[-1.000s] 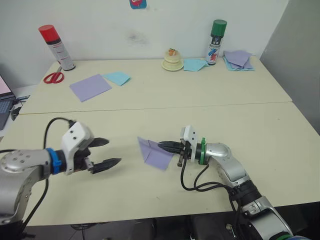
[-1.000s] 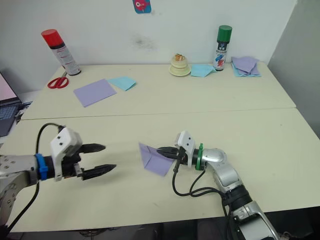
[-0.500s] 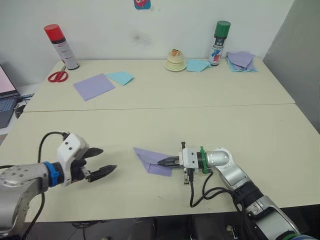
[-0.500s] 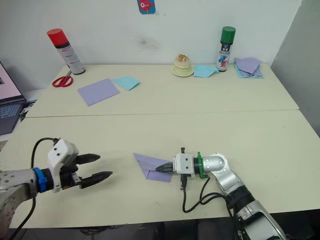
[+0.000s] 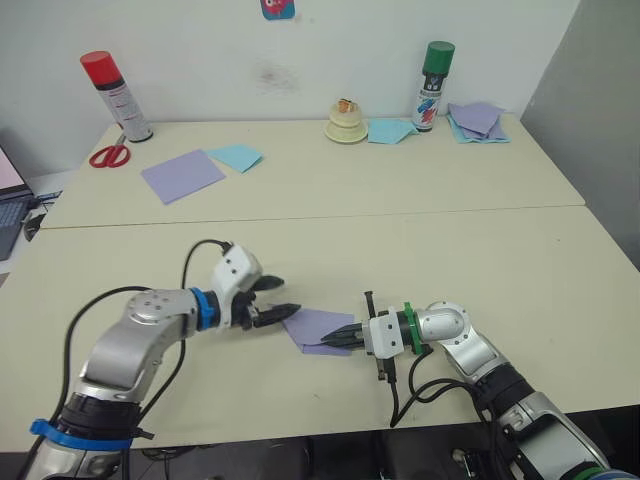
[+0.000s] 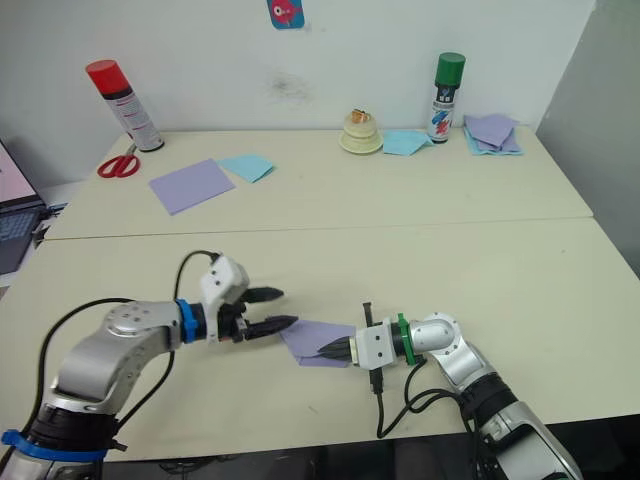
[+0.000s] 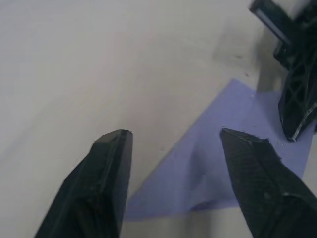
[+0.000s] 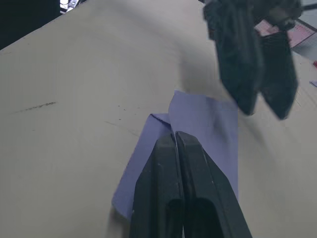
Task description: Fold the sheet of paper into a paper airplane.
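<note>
L gripper (image 5: 278,303), jaws wide, has swung in to the sheet of paper (image 5: 318,328) lying flat mid-table, R gripper (image 5: 352,338) closed, tips pressing its edge, so next fold's prob. coming.

A red-capped spray can (image 5: 112,94) is standing at the table's (image 5: 560,250) far left corner, with red scissors (image 5: 108,154) lying just beside it. A lavender square (image 5: 181,174) and a light-blue sheet (image 5: 234,156) are lying nearby. A green-capped can (image 5: 431,84), a small cream dish (image 5: 345,123) and stacked sheets (image 5: 477,119) are sitting along the far edge.
</note>
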{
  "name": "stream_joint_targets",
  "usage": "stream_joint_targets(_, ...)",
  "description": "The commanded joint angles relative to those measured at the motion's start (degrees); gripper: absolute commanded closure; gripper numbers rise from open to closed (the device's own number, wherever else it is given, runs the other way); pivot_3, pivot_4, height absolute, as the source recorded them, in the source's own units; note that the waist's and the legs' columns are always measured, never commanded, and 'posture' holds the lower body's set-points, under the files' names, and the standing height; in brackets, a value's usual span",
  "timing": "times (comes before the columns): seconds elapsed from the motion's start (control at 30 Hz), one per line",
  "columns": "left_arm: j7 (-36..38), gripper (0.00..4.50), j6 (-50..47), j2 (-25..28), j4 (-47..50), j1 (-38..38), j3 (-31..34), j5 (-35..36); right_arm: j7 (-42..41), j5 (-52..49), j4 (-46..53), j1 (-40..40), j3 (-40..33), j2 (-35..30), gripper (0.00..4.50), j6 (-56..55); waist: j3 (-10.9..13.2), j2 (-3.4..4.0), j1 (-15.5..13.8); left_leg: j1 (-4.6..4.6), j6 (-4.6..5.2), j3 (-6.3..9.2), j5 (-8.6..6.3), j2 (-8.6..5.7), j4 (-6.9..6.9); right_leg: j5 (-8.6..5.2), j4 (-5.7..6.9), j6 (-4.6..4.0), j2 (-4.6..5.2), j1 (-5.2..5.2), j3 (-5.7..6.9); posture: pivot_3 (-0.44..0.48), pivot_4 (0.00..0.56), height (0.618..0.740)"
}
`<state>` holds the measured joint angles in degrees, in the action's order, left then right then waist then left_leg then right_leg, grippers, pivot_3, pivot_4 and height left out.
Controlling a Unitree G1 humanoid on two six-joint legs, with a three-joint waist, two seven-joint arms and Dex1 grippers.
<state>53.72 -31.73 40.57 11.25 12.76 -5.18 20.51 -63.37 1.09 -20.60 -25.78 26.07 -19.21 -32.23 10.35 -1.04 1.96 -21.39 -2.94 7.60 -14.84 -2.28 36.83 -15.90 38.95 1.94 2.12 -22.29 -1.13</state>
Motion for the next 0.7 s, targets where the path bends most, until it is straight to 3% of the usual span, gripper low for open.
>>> stream_joint_targets(0.03, 0.3, 2.52, 4.3, -1.0, -1.0, -0.1, -0.7, -1.8, 0.8, 0.3, 0.3, 0.3, 0.2, 0.1, 4.5, -1.1, 0.0, 0.0, 0.0, 0.0, 0.0, 0.0, 0.0, 0.0, 0.0, 0.0, 0.0, 0.0, 0.0, 0.0, 0.0, 0.0, 0.15, 0.74)
stream_joint_targets(0.23, -1.0, 4.47, 5.1, -3.2, -2.4, -0.1, -2.8, -3.9, 2.0, 0.7, -0.1, 0.5, 0.3, 0.3, 4.5, -0.7, 0.0, 0.0, -0.1, 0.0, 0.0, 0.02, 0.0, -0.01, 0.02, 0.0, 0.0, 0.0, 0.01, 0.01, 0.01, 0.0, 0.15, 0.74)
stream_joint_targets(0.33, -3.3, 4.49, 7.0, -3.8, -5.4, 0.2, -5.0, -8.2, 1.7, 0.4, 0.1, 0.5, 0.4, 0.3, 4.5, -0.4, 0.0, 0.0, -0.1, 0.01, 0.0, 0.02, 0.0, -0.01, 0.01, 0.0, 0.0, 0.0, 0.01, 0.02, 0.01, 0.0, 0.15, 0.74)
stream_joint_targets(0.47, -3.8, 4.5, 7.0, -4.8, -6.1, -0.5, -5.8, -8.9, -4.8, -5.5, 4.6, 1.4, 0.8, -0.8, 3.63, 9.5, 0.0, 0.0, -0.1, 0.1, 0.0, 0.03, 0.0, -0.02, 0.02, 0.0, 0.0, 0.0, 0.02, 0.13, 0.01, 0.0, 0.15, 0.74)
stream_joint_targets(0.6, -4.1, 4.5, 7.8, -4.5, -6.5, -1.5, -6.3, -10.4, -8.8, -9.2, 11.9, 2.5, -0.3, -4.9, 2.21, 22.7, 0.0, 0.03, -0.2, 0.14, 0.01, 0.02, 0.0, -0.03, 0.02, 0.0, 0.0, 0.0, 0.04, 0.16, -0.01, 0.0, 0.15, 0.74)
stream_joint_targets(0.7, -5.0, 4.5, 8.2, -4.6, -6.7, -2.1, -5.9, -10.7, -9.2, -16.5, 19.5, 2.9, -3.4, -7.6, 2.21, 38.6, 0.0, 0.03, -0.2, 0.17, 0.01, 0.02, 0.0, -0.02, 0.02, 0.0, 0.0, 0.01, 0.09, 0.18, -0.02, 0.0, 0.15, 0.74)
